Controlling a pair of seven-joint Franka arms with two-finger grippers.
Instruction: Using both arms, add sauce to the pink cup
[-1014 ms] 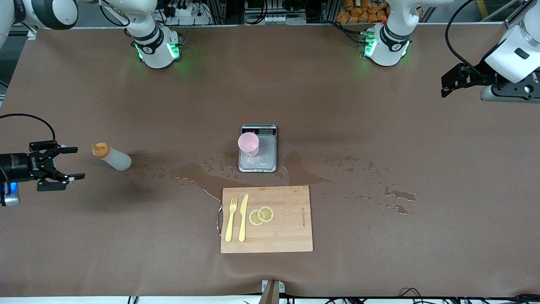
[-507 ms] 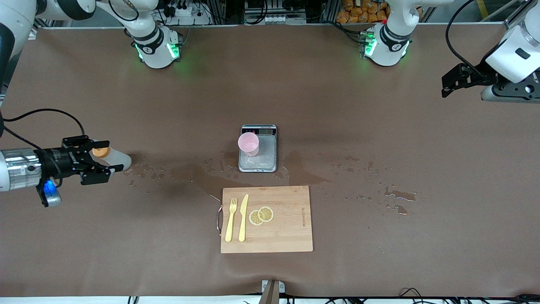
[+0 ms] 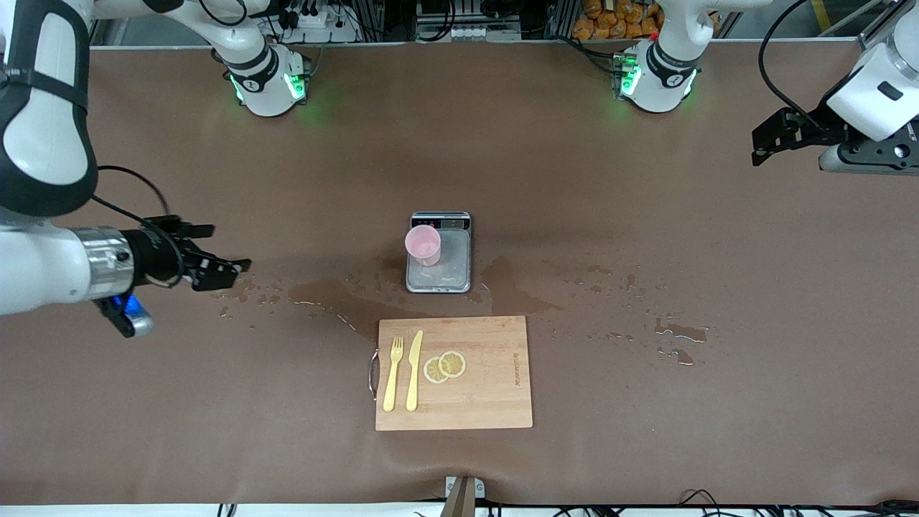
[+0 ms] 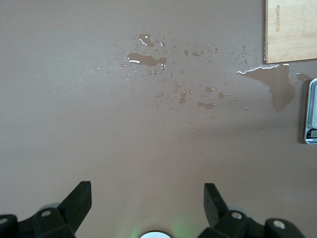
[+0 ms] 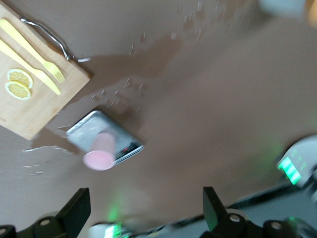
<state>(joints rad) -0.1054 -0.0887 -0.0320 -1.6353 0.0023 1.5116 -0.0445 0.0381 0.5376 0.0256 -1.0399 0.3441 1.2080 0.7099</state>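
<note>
The pink cup (image 3: 423,244) stands upright on a silver scale (image 3: 452,273) mid-table; both also show in the right wrist view, the cup (image 5: 99,153) on the scale (image 5: 84,130). My right gripper (image 3: 231,248) is open and empty, high over the spot toward the right arm's end where the sauce bottle lay. The hand hides the bottle in the front view. A blurred whitish shape with orange (image 5: 287,7) at the edge of the right wrist view may be that bottle. My left gripper (image 3: 755,147) is open and empty, waiting above the table at the left arm's end.
A wooden cutting board (image 3: 488,388) lies nearer the front camera than the scale. It holds a yellow fork (image 3: 392,373), a yellow knife (image 3: 414,370) and two lemon slices (image 3: 445,366). Wet spills spread beside the scale (image 3: 337,294) and toward the left arm's end (image 3: 678,334).
My right gripper has moved toward the middle of the table, from beside the bottle's orange cap to over the bottle, which no longer shows. The left arm has not moved.
</note>
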